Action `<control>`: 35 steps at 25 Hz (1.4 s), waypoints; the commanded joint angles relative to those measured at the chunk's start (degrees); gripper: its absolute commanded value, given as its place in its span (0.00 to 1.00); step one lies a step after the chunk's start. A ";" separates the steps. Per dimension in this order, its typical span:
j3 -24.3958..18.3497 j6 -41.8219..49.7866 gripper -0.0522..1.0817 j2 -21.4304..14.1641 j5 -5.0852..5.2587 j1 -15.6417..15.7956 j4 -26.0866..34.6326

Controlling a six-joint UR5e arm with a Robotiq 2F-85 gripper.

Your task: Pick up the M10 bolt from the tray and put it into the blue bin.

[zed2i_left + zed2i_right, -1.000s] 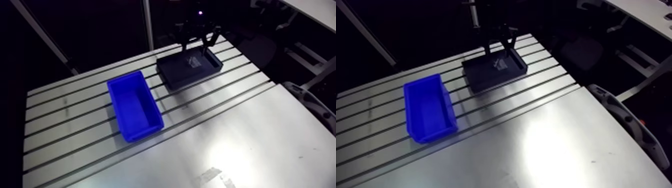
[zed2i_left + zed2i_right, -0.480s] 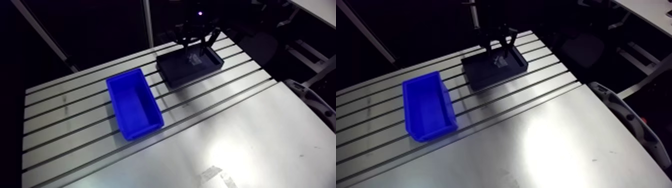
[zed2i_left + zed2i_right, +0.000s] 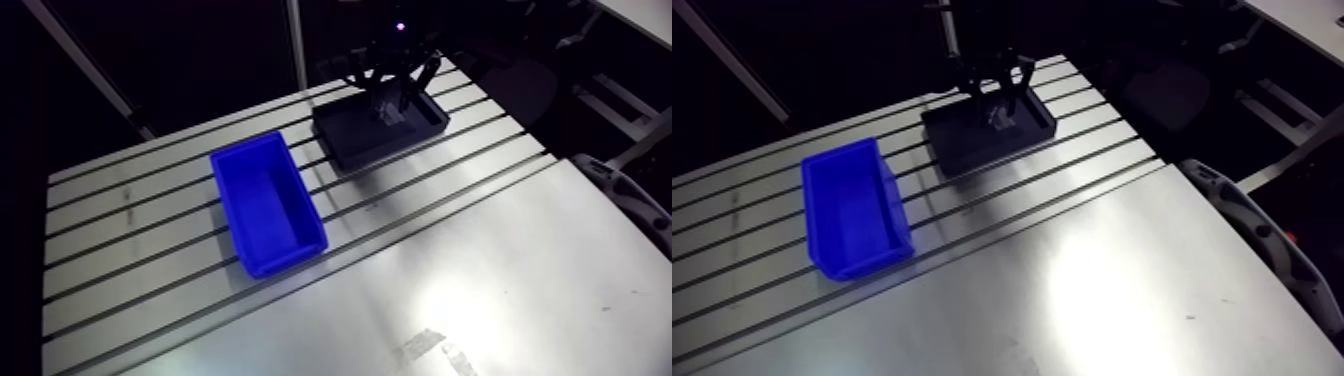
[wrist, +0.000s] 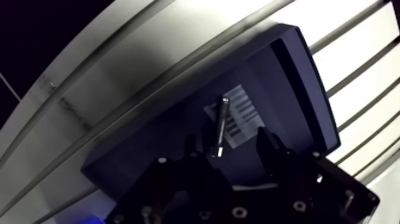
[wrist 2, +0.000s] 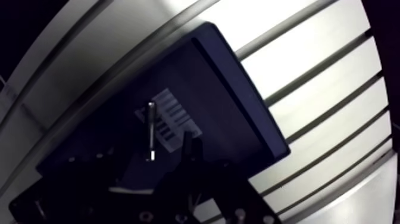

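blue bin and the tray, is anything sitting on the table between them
Nothing. In the arm view, the stretch between the blue bin and the tray is only bare slotted table.

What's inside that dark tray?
One silver bolt lying on a striped label, between the open jaws. The jaws cover the tray's near end, so anything there is hidden.

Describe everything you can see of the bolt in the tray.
The bolt is a slim, shiny metal rod lying flat in the dark tray, partly across a white striped label. Its near end sits between the fingers of the open gripper, which do not seem to touch it. Head and thread are unclear.
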 commanded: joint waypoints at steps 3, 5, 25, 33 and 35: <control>0.00 -0.01 0.46 0.30 0.02 0.01 -0.05; 0.00 -0.01 0.46 0.30 0.02 0.01 -0.05; 0.00 -0.01 0.62 0.65 0.02 -0.17 -0.14; -0.09 0.08 0.63 0.65 0.02 -0.17 -0.14; 0.00 -0.01 0.63 0.65 0.02 -0.17 -0.14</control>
